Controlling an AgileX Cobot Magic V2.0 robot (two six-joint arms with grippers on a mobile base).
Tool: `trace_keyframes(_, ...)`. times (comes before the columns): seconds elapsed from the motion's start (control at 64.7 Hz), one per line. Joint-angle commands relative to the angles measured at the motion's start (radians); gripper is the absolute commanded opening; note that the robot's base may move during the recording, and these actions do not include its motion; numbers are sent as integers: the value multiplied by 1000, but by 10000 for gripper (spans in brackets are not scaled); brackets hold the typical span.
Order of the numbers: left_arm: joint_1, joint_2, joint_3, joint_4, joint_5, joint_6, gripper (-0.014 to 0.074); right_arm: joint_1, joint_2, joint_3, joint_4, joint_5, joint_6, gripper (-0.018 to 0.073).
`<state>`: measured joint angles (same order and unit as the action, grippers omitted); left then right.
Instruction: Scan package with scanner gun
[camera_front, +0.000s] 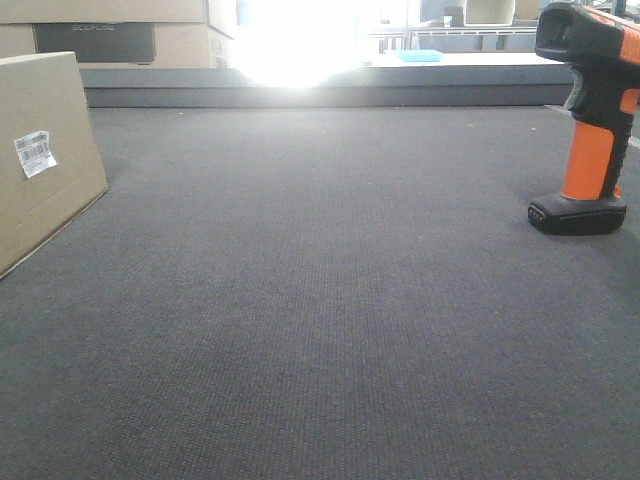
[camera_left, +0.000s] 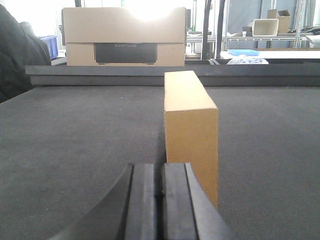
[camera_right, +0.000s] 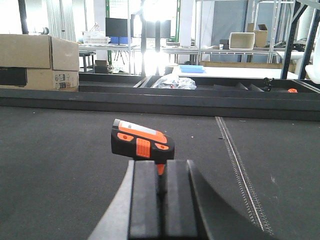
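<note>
Dark grey carpeted table (camera_front: 320, 330), bright glare behind. The brown package (camera_left: 190, 130) stands upright with its white label (camera_front: 35, 153); the orange-handled scanner gun (camera_front: 590, 130) stands apart. Left gripper (camera_left: 161, 192) and right gripper (camera_right: 161, 187) are both pressed closed, holding nothing.

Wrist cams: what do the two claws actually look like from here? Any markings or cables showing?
Both look alike. The left claw shows two flat matte-black finger slabs side by side, flanked by curved dark grey outer shells. The right claw has the same black slabs and grey curved shells. No markings, labels or cables show in either wrist view, and no arm links are in frame.
</note>
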<state>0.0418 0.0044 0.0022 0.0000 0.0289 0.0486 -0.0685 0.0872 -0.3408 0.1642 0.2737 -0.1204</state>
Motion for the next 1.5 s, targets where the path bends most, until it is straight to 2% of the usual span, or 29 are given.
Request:
trace_keyframes(0.0,5,-4,-2,0,-20,-9,-111,-1,-5,2,-8,-17,-4,-153)
trace_keyframes(0.186,5,-4,-2,0,-20,-9,-111,-1,-7,29,-12,-19,-4,-153)
trace_keyframes(0.356,5,-4,-2,0,-20,-9,-111,-3,-38,144,-12,-74,-2,-153)
trace_keyframes(0.541,5,-4,-2,0,-20,-9,-111,-65,-87,268,-12,-134,39,-153)
trace_keyframes(0.65,5,-4,-2,0,-20,-9,-111,-76,-87,341,-12,-174,42,-153)
trace_keyframes(1.485,5,-4,-2,0,-20,-9,-111,-71,-87,341,-16,-169,43,-153)
